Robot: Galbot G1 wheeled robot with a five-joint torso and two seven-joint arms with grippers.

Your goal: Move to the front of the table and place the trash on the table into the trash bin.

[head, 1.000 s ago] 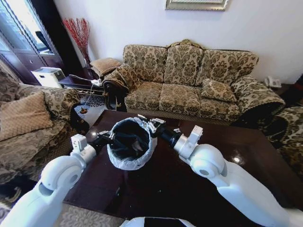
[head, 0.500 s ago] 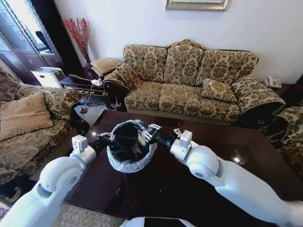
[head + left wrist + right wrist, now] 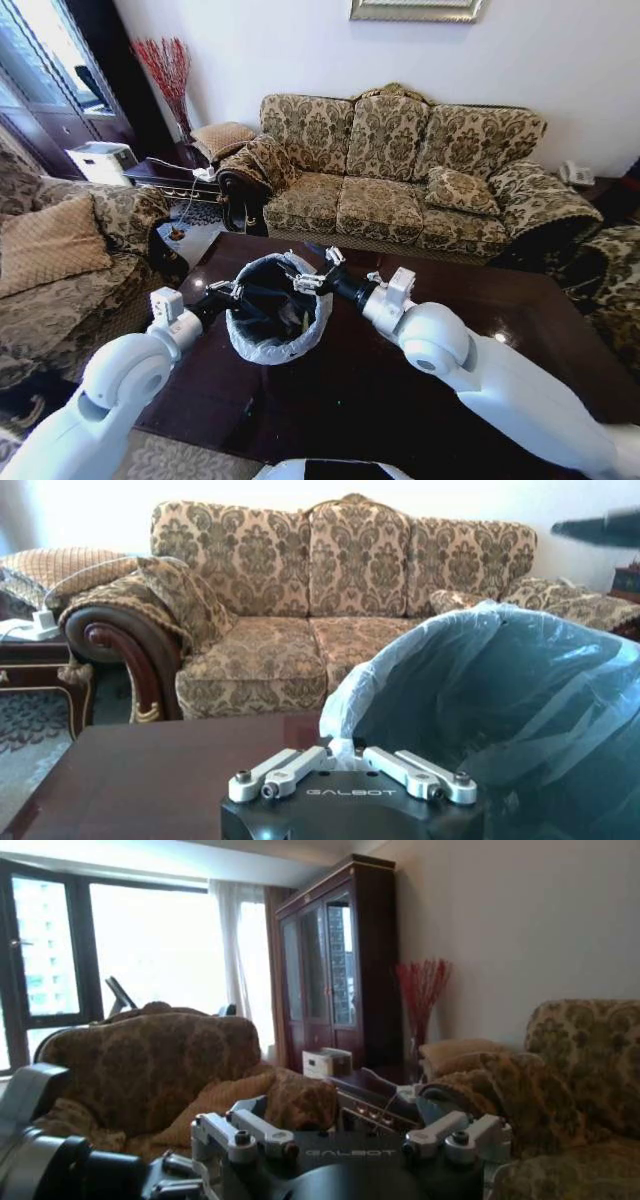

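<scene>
The trash bin (image 3: 272, 335), black with a pale bag over its rim, stands on the dark glossy table (image 3: 400, 400) at its left half. My left gripper (image 3: 233, 294) is shut on the bin's near-left rim; in the left wrist view its fingers (image 3: 290, 769) pinch the bag (image 3: 345, 705) of the trash bin (image 3: 500, 727). Over the bin's far-right rim my right gripper (image 3: 309, 277) hangs open with nothing between its fingers, and the right wrist view shows that gripper (image 3: 350, 1136) spread wide. Some trash shows in the bin; the bin's inside is dark.
A patterned sofa (image 3: 400, 170) runs along the table's far side and an armchair with a cushion (image 3: 60, 250) stands to the left. A side table (image 3: 170, 175) with a white box sits at the back left. The table's right half is bare wood but for something pale, partly hidden by my right arm.
The bin, tilted toward me a second ago, has settled lower. My right gripper dipped into its mouth, then rose to the far rim with its fingers spread. The left gripper kept its hold.
</scene>
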